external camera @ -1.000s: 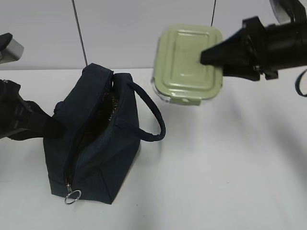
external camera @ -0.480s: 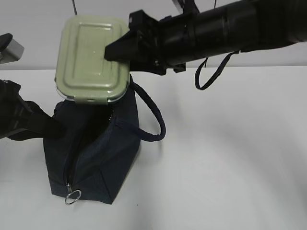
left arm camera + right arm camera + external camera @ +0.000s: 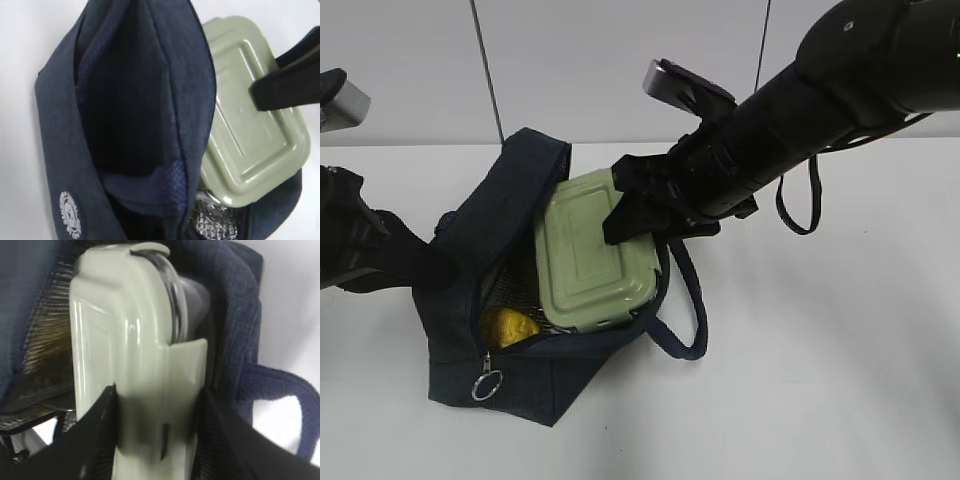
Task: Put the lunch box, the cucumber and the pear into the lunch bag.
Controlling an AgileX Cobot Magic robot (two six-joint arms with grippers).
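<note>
the right gripper (image 3: 638, 212) reaches down from the right, pinching the lunch box (image 3: 592, 250) in the open lunch bag (image 3: 510, 375). the left gripper's grip can't be told.

You see a dark navy lunch bag (image 3: 535, 370) with embossed silver lining, a pale sage-green lunch box (image 3: 588, 255) lid, a yellow pear (image 3: 508, 326), and a white worktop (image 3: 820, 380).
</note>
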